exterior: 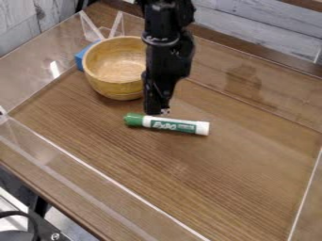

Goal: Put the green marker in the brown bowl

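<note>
The green marker (167, 124) lies flat on the wooden table, its green label facing up and its white end pointing right. My gripper (153, 106) hangs just above and behind the marker's green left end, pointing straight down. Its fingers are shut with nothing between them and are clear of the marker. The brown bowl (115, 66), a round tan wooden one, stands to the back left, close to the marker. It looks empty.
A small blue object (81, 56) peeks out behind the bowl's left side. A clear raised rim (25, 132) runs along the table's left and front edges. Grey planks form the back wall.
</note>
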You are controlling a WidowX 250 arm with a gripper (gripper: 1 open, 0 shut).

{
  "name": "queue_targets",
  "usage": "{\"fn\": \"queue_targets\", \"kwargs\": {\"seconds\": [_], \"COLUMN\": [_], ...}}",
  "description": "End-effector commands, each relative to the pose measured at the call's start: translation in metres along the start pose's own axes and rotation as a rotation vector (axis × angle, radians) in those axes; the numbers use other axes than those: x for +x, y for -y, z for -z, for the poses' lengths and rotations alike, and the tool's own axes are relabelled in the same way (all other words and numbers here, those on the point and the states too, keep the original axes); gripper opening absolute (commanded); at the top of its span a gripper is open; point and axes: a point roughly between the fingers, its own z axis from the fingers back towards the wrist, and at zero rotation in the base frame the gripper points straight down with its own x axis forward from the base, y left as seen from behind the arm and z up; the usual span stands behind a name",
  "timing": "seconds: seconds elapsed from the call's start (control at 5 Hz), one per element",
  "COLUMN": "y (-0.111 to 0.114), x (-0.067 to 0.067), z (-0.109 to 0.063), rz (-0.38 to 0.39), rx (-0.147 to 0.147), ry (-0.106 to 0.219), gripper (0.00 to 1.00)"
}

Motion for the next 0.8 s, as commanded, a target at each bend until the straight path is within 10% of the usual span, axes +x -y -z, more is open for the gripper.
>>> {"fn": "queue_targets", "kwargs": {"seconds": [0.0,0.6], "y": [-0.01,-0.016], "x": [0.005,0.011], "z": [-0.01,0.012], "rz": [0.021,0.128], "rx": [0.061,0.073], "ry": [0.053,0.066], "gripper": [1.0,1.0]}}
